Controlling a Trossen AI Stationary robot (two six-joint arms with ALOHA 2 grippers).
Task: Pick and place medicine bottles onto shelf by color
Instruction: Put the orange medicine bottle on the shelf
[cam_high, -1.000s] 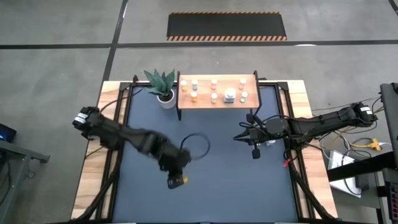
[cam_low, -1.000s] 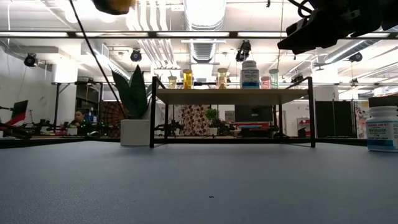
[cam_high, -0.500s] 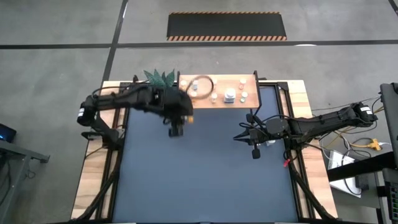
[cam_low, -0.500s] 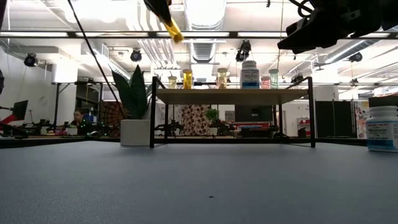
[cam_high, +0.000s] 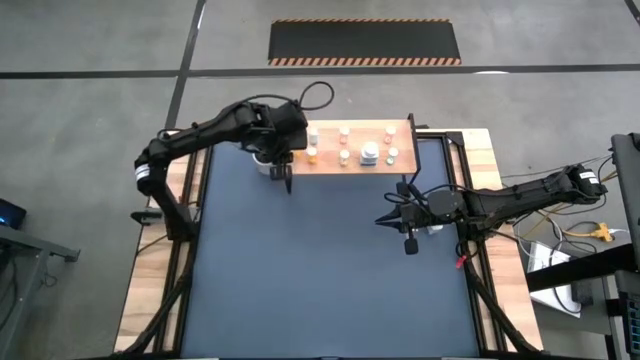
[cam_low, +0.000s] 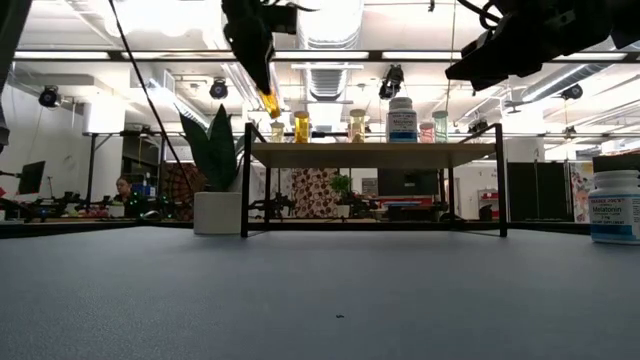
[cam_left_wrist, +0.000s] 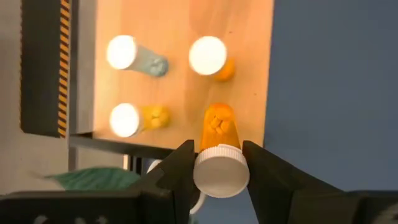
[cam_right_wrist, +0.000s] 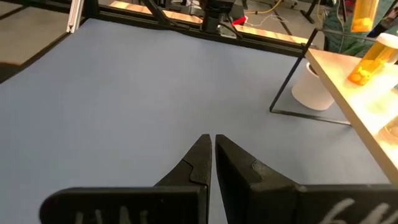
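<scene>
Landmark: shelf (cam_high: 350, 166), standing at the far edge of the table (cam_high: 330, 280), legs on the blue top.
Left gripper (cam_left_wrist: 221, 163): hanging over the shelf's left end, near its front corner; fingers (cam_left_wrist: 176, 171) pinching the white cap of an orange bottle (cam_left_wrist: 219, 127).
Orange bottle: being gripped by the cap, body pointing down at the board, above the shelf's front edge; in the low view showing tilted (cam_low: 270, 101) just over the shelf's left end.
Bottles on shelf: standing upright on the board, among them a yellow one (cam_left_wrist: 138, 118), a pale blue one (cam_left_wrist: 135, 55) and another orange one (cam_left_wrist: 211, 57), all close under the left gripper; a larger white one (cam_high: 370, 153) sitting toward the shelf's right half.
Plant pot (cam_low: 217, 212): sitting on the table just beside the shelf's left legs.
Right gripper (cam_right_wrist: 213, 155): hovering over the table in front of the shelf's right end, well apart from it; fingers pressed together, gripping nothing.
White bottle (cam_low: 614, 207): standing on the table, right of the shelf, apart from it.
</scene>
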